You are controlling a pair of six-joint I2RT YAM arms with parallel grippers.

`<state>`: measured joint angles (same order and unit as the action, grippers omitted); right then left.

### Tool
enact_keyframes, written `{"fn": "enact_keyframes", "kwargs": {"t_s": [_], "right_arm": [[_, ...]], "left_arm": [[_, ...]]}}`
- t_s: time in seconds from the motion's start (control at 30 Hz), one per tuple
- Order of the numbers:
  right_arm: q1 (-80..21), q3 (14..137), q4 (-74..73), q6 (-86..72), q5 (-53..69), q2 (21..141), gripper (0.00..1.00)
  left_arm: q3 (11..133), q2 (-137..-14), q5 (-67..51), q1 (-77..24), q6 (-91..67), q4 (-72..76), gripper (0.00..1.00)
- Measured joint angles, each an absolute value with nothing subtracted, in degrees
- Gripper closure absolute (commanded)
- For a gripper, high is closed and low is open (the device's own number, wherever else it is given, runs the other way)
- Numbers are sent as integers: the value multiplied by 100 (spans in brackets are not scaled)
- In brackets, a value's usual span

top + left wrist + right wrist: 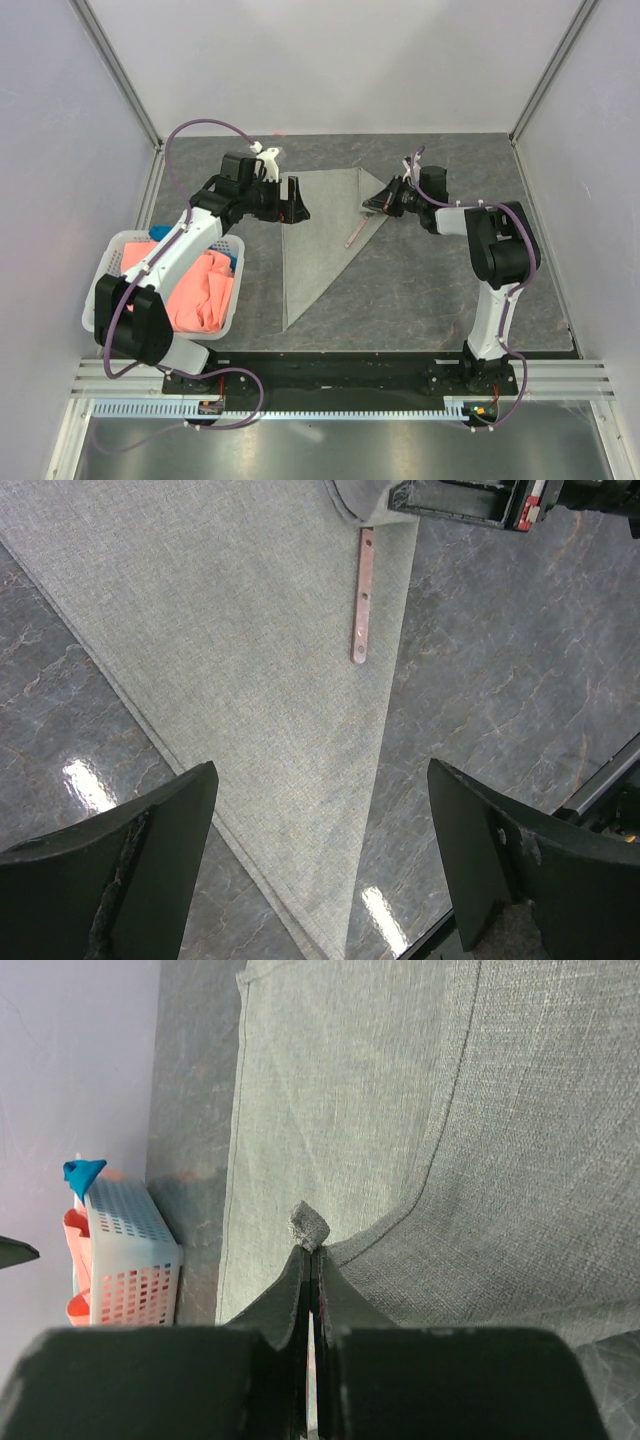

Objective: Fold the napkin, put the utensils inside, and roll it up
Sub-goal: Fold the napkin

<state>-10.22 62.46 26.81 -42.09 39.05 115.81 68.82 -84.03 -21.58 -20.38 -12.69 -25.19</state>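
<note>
Left of the napkin (312, 235) sits a white basket (100, 300). The left gripper (291, 207) hangs over the napkin's left edge with its fingers spread wide, holding nothing. The napkin is a folded triangle with its right corner lifted and turned inward, and the utensil (356, 233) rests on it near its right edge. The right gripper (378, 203), pressed shut, pinches the napkin's right corner. If that corner gets drawn across too briskly, I reckon the utensil could slide off the napkin, or the thin pinch could slip.

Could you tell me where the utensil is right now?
In the top view, the utensil lies on the napkin along its right edge, just below the right gripper.
</note>
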Motion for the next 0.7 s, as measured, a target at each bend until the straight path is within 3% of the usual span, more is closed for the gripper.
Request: {"fn": "enact_keyframes", "kwargs": {"t_s": [0.6, 0.67, 0.7], "right_arm": [[-1225, 5688, 2703, -4165, 3874, 11472, 100], [-1258, 5660, 2705, -4165, 3874, 11472, 97], [-1271, 5653, 2707, -4165, 3872, 11472, 90]], "left_arm": [[6882, -8383, -2265, -2038, -1271, -2521, 7], [6882, -8372, -2268, -2038, -1271, -2521, 7], [6882, -8366, -2268, -2038, -1271, -2521, 7]]}}
